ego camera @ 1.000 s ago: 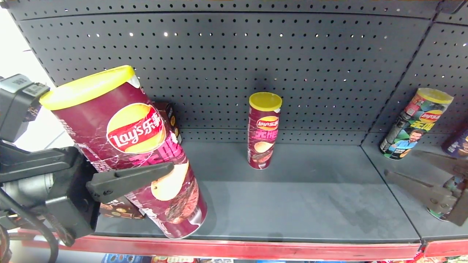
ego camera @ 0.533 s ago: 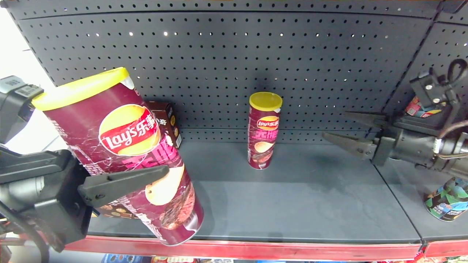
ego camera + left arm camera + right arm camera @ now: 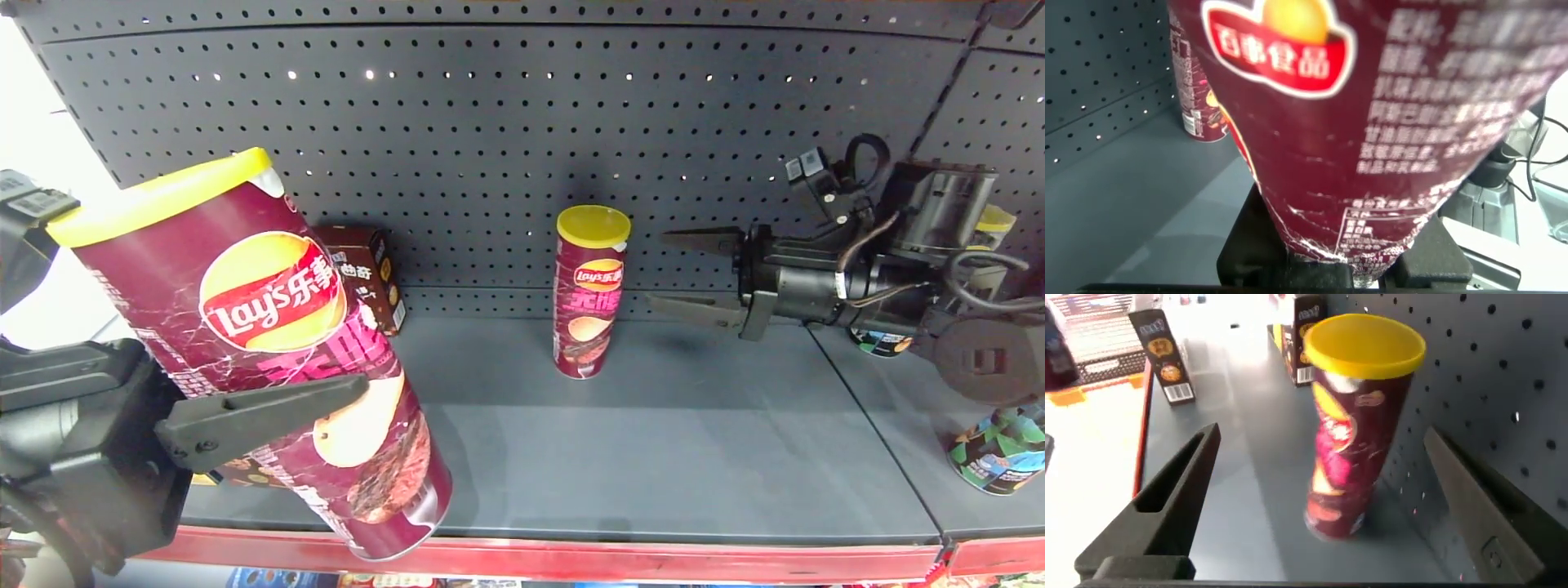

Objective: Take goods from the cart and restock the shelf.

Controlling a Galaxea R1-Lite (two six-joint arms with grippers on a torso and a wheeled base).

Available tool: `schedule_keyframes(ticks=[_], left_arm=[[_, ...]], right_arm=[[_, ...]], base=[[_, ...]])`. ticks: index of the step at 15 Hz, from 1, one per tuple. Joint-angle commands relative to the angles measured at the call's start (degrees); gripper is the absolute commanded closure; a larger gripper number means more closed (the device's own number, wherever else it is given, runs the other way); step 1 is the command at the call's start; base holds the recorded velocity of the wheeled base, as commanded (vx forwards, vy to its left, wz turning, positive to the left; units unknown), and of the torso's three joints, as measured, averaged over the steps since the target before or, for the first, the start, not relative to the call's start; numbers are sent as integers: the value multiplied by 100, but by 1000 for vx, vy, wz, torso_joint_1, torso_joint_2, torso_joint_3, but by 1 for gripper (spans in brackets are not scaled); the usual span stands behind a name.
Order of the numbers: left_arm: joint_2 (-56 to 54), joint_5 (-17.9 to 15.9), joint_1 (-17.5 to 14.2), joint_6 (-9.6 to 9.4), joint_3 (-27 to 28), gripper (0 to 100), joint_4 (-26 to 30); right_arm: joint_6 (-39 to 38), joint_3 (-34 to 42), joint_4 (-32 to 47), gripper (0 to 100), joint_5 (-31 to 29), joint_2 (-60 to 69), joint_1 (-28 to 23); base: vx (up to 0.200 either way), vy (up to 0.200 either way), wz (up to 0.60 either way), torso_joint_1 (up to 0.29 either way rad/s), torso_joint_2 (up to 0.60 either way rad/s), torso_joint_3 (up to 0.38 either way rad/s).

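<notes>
Jaws of left gripper (image 3: 320,359) pinching tilted cylindrical chip can (image 3: 269,327); right gripper (image 3: 660,269) jaws spread near upright yellow-lidded can (image 3: 589,294).

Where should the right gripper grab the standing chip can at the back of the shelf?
Around the mid-body of the standing chip can, below the yellow lid, coming level from the robot's right. It stands upright and round, with the open right gripper facing it from that side.

glossy chip can (image 3: 269,343), matt metal shelf (image 3: 653,457)
</notes>
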State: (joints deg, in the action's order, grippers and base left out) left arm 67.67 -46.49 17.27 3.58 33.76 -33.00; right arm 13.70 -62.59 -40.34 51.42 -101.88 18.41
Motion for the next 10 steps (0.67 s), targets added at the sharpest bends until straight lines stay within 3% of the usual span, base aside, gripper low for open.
schedule_keyframes(ticks=[1,10], left_arm=[[1,0,-5,2,8,100,-5],[1,-61,-14,20,-18,100,-5]], right_arm=[[45,-421,8,0,131,-570,-57],[27,-1203,17,0,509,-1616,-4]], base=[[0,0,0,0,0,0],[0,0,0,0,0,0]])
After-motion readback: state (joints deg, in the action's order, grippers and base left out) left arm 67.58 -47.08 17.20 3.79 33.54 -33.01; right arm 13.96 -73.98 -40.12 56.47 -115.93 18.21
